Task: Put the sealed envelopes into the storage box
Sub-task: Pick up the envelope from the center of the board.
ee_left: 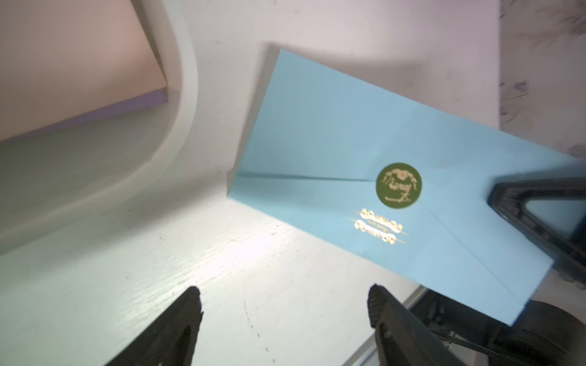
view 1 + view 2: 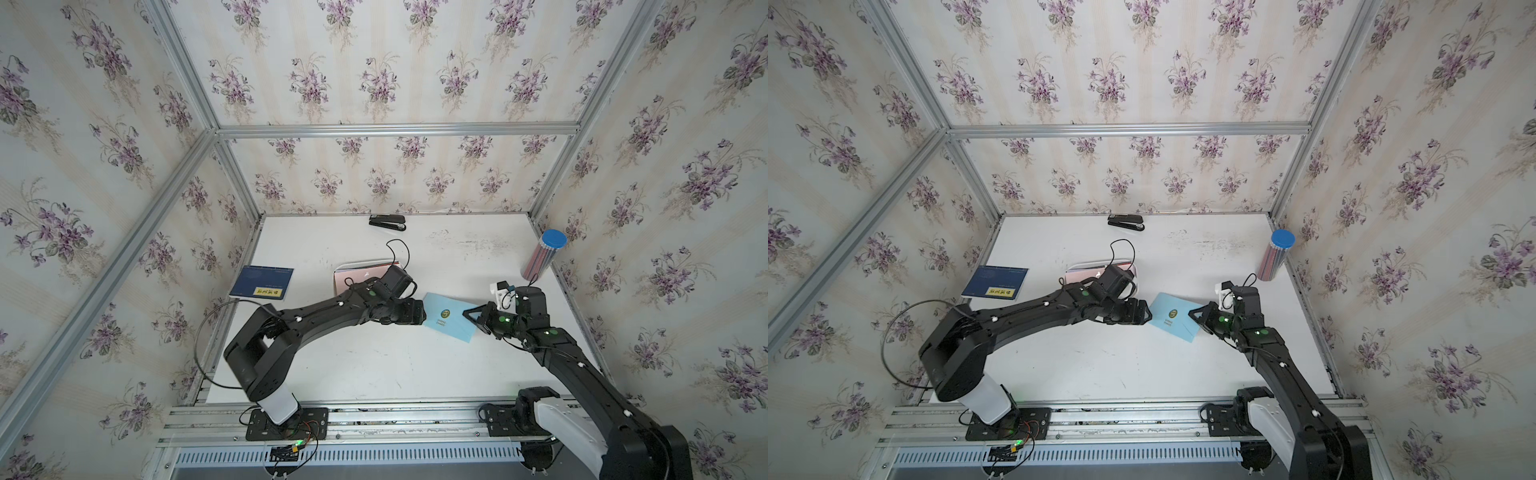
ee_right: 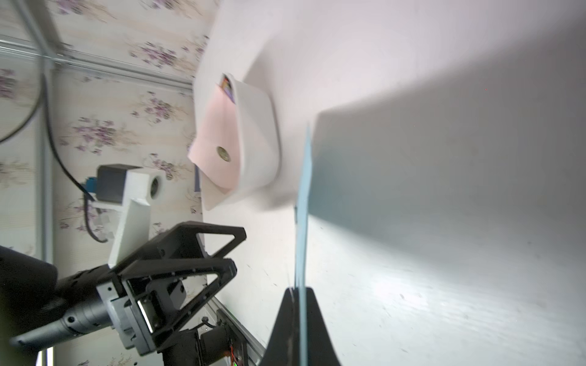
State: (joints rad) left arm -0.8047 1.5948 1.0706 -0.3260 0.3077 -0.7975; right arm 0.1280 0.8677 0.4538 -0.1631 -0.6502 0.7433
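Gold script on the light blue envelope [image 1: 348,126] and its green seal [image 1: 399,185] is too blurred to read.

Three sealed envelopes can be counted: one light blue envelope [image 2: 446,318] right of the middle of the table [image 2: 374,365], and in the single white storage box [image 3: 257,133] a pink envelope [image 3: 215,133] on top of a lilac envelope [image 1: 95,114] (more coloured edges show at the box's far end, too small to count). There is also one dark blue book [image 2: 262,282] at the left, one black stapler [image 2: 387,222] at the far edge and one blue-lidded tube of pencils [image 2: 544,259] at the far right. The robot arms number two, a left arm [image 2: 324,318] and a right arm [image 2: 582,374].
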